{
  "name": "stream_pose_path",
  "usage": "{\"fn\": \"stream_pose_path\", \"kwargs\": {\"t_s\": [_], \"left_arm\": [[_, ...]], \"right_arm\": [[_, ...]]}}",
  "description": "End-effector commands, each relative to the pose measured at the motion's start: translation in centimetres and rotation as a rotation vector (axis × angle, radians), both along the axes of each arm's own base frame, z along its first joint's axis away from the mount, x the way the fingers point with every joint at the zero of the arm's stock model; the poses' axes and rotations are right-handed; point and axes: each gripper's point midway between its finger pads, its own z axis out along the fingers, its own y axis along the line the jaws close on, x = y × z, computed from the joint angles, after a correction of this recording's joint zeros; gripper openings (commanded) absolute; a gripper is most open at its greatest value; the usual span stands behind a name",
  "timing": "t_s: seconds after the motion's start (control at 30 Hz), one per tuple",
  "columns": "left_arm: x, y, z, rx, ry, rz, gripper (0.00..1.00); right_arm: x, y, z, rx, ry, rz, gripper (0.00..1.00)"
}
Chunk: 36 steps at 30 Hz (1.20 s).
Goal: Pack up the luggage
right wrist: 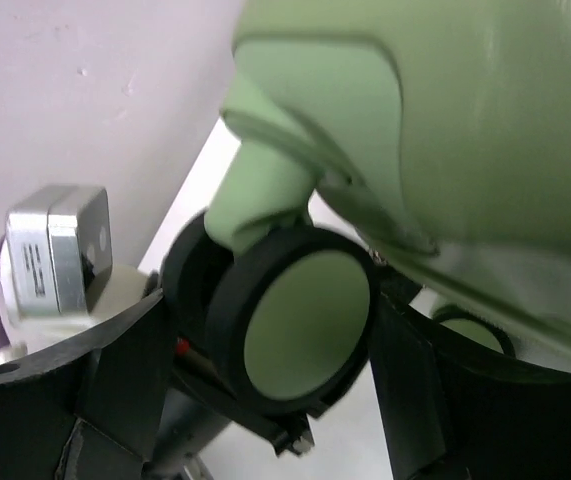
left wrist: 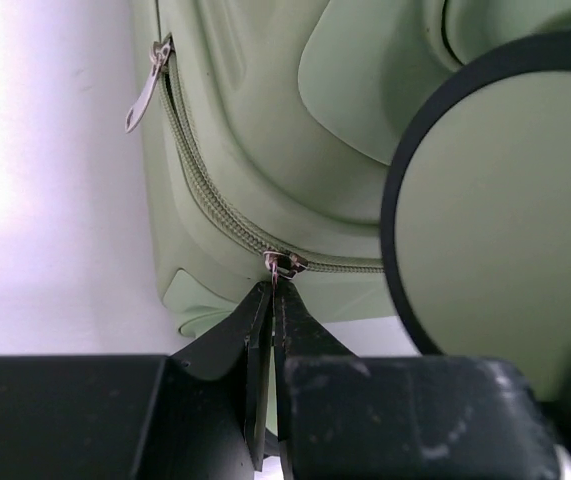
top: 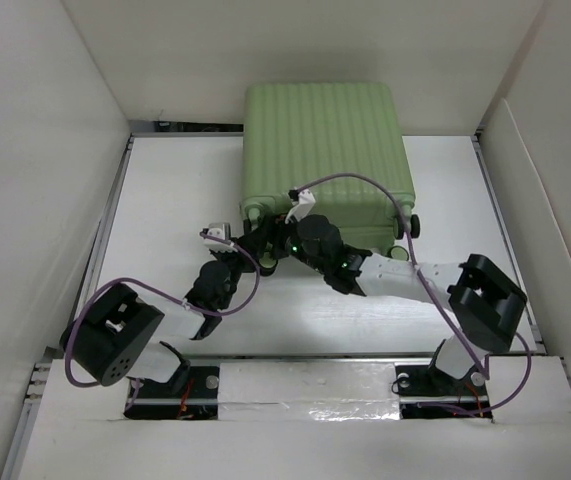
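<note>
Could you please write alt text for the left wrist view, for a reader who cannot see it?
The black fingers of the left gripper are shut on a small metal zipper pull at the seam of the light green hard-shell suitcase. A second metal pull hangs further up the zipper, and a black-rimmed green wheel fills the right side.

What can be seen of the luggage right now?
The luggage is a light green hard shell with a ribbed top, lying flat and closed at the far side of the table. A matching green zipper runs round its edge; the left tool is shut on one zipper pull, and a second pull lies free. The right tool straddles a black-rimmed wheel; contact is unclear.
</note>
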Motion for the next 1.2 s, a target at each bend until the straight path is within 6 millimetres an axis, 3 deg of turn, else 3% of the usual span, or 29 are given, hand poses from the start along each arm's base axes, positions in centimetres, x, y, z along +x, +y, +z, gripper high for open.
{"fn": "stream_pose_path", "kwargs": {"t_s": [0.0, 0.03, 0.27, 0.3, 0.4, 0.47, 0.5, 0.53, 0.57, 0.63, 0.67, 0.73, 0.77, 1.0, 1.17], "left_arm": [[2.0, 3.3, 3.4, -0.068, -0.116, 0.164, 0.0], [2.0, 3.4, 3.3, -0.067, -0.109, 0.176, 0.0], [2.4, 5.4, 1.3, -0.031, -0.025, 0.287, 0.0], [2.3, 5.6, 1.0, -0.027, -0.011, 0.295, 0.0], [2.1, 5.6, 1.0, -0.032, 0.005, 0.292, 0.0], [1.7, 5.2, 1.1, -0.041, 0.003, 0.256, 0.0], [1.5, 4.8, 1.8, -0.061, -0.019, 0.238, 0.0], [1.2, 4.8, 1.5, -0.056, -0.017, 0.229, 0.0], [1.2, 4.7, 1.5, -0.054, -0.02, 0.224, 0.0], [1.2, 4.6, 1.7, -0.056, -0.031, 0.214, 0.0], [1.0, 4.2, 1.7, -0.056, -0.031, 0.202, 0.0], [0.9, 4.1, 1.9, -0.06, -0.038, 0.197, 0.0], [0.9, 4.1, 2.1, -0.063, -0.041, 0.193, 0.0], [1.0, 3.8, 2.2, -0.063, -0.047, 0.18, 0.0], [0.8, 3.8, 1.8, -0.062, -0.041, 0.177, 0.0]], "right_arm": [[0.3, -2.3, 6.6, 0.134, -0.128, -0.06, 0.05], [0.0, -2.8, 7.4, 0.146, -0.142, -0.061, 0.0], [-0.7, -5.2, 7.8, 0.141, -0.172, -0.101, 0.0], [-0.9, -5.6, 7.1, 0.125, -0.172, -0.104, 0.0], [-0.9, -6.6, 7.3, 0.104, -0.189, -0.13, 0.0], [-1.1, -6.2, 7.0, 0.055, -0.184, -0.098, 0.0], [-1.3, -5.5, 6.7, 0.028, -0.188, -0.076, 0.04], [-1.1, -5.0, 7.7, 0.034, -0.199, -0.071, 0.28], [-1.5, -4.2, 7.7, 0.032, -0.197, -0.045, 0.45], [-1.1, -3.0, 6.9, 0.027, -0.166, -0.033, 0.75], [-1.2, -2.2, 7.4, 0.056, -0.162, -0.007, 0.8], [-0.5, -1.3, 5.9, 0.056, -0.122, -0.004, 0.89], [-0.8, -0.6, 6.3, 0.078, -0.122, 0.028, 0.91], [-1.0, 3.5, 6.1, 0.179, -0.086, 0.191, 0.96], [0.0, 4.0, 6.6, 0.272, -0.091, 0.214, 1.0]]}}
